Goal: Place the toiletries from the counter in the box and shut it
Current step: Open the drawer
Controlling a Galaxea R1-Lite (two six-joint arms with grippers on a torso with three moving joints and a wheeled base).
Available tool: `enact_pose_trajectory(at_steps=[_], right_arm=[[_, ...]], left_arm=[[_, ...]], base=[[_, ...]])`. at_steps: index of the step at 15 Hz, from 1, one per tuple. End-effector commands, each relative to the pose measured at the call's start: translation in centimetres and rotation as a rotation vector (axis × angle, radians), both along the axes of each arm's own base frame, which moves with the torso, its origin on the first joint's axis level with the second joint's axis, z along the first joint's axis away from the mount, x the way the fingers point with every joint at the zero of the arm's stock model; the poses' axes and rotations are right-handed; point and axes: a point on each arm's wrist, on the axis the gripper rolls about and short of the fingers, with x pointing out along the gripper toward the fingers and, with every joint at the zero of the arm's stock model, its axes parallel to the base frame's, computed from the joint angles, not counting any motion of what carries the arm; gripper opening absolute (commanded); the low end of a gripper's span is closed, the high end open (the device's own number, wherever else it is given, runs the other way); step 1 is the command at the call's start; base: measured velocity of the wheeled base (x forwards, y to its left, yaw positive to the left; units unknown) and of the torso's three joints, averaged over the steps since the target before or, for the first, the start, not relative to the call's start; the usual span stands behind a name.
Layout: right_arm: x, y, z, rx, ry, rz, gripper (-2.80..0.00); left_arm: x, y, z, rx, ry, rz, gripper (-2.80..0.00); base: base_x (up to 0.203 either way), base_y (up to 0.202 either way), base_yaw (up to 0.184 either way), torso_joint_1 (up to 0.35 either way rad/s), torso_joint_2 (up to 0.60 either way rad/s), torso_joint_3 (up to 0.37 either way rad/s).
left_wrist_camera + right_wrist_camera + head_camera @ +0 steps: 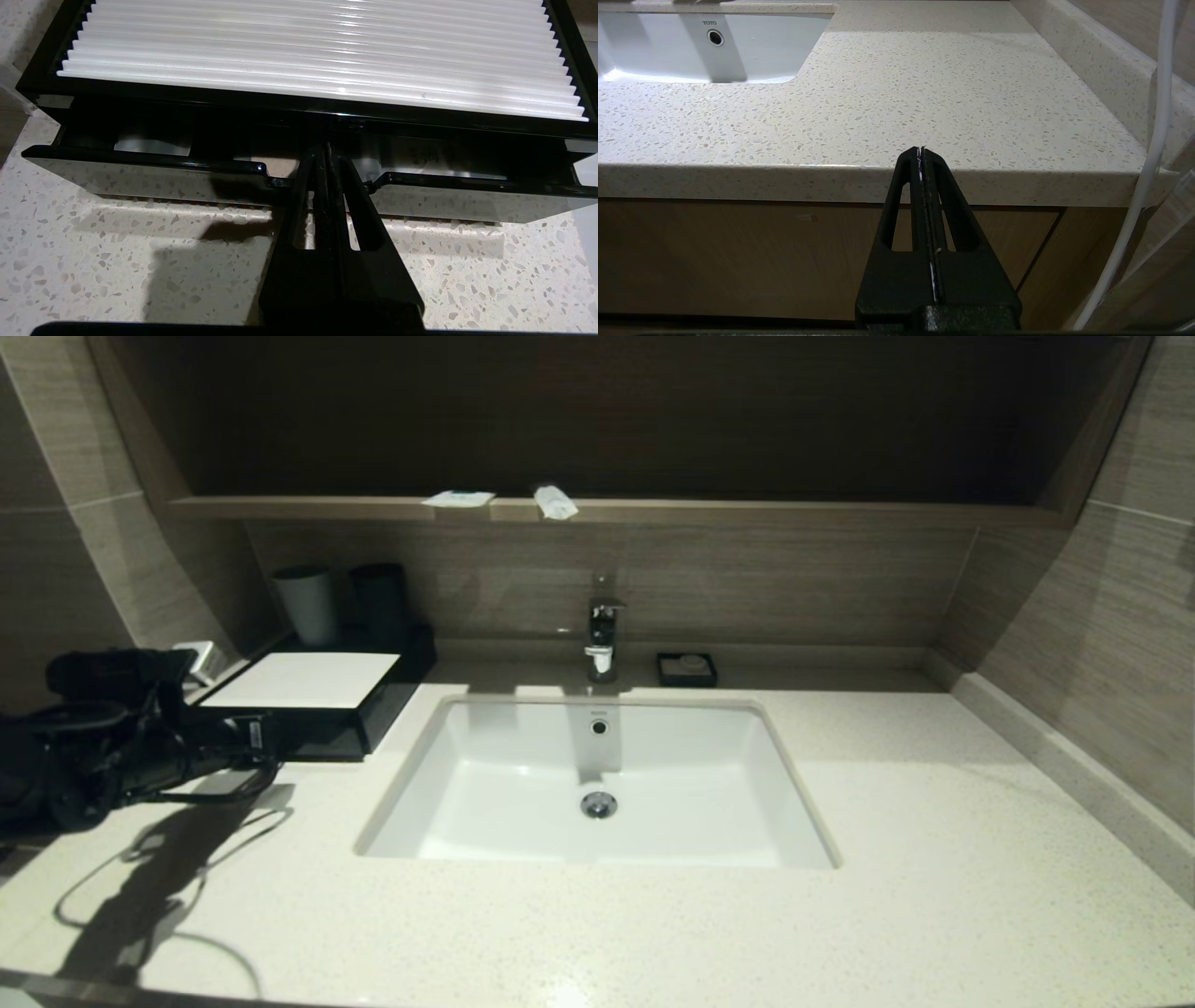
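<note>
Two toiletries lie on the brown shelf edge above the counter: a flat white sachet (457, 498) and a narrow white pouch (555, 502). The black box (308, 700) with its white top (327, 51) stands at the left of the vanity. Its drawer front (140, 175) sits slightly out from the body. My left gripper (327, 150) is shut, its tips poked into the notch in the middle of that drawer front; in the head view the left gripper (266, 733) sits at the box's front. My right gripper (921, 150) is shut and empty, parked below the vanity's front edge.
A white sink (784, 775) with a chrome faucet (602, 635) fills the middle of the speckled vanity top (934, 859). A small black soap dish (686, 669) sits right of the faucet. Two cups (306, 604) (381, 599) stand behind the box. A white cable (1153, 154) hangs near the right arm.
</note>
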Motion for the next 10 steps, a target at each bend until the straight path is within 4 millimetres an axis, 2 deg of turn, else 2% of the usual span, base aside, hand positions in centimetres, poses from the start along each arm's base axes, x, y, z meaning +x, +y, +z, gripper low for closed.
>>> enact_pose_trajectory(at_steps=[1,10], right_arm=[[0.00,0.00,0.00,0.000,0.000,0.000,-2.80],[0.00,0.00,0.00,0.000,0.000,0.000,-2.80]], left_arm=[[-0.07,0.04,0.17,0.003,-0.007,0.000,-2.80],[-1.02,-0.21,0.17,0.041,0.030,-0.027,-2.80]], base=[[0.000,0.000,0.000,0.000,0.00,0.000],[0.000,0.000,0.000,0.000,0.00,0.000]])
